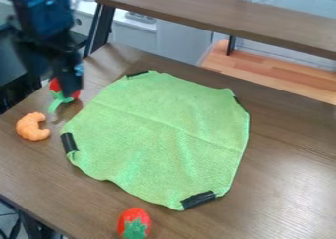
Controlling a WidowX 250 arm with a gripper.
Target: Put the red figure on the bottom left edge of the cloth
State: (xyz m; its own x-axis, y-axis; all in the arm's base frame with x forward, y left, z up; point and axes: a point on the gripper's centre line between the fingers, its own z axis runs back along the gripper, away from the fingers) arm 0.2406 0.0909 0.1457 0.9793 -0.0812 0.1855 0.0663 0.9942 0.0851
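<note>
Toy croissant: at your far left, the orange toy croissant point(31, 126) lies on the brown table point(46, 169), off the cloth and just beside its left corner. The task asks nothing of it.
Red-and-green toy: this toy point(74, 94), likely the red figure you are after, is at the gripper, beyond the croissant and outside the cloth's upper left edge. The placement is not made; I judge you are at the pick-up stage or just past it.
Gripper: the black gripper point(68, 78) hangs at the upper left, its lower end overlapping the toy in your view. You cannot tell from here how far open it is, nor whether it has hold of the toy or only stands against it.
Green cloth: the green cloth point(157, 130) lies spread on the table, with black strips at its corners. Your goal is its bottom left edge, running from the left black strip point(69, 142) to the bottom black strip point(198, 199). What is left for you is to secure the toy, carry it over the left corner, set it on that edge and let go.
Toy strawberry: the red toy strawberry point(134, 222) lies on the table below that edge, so leave it room as you come down.
</note>
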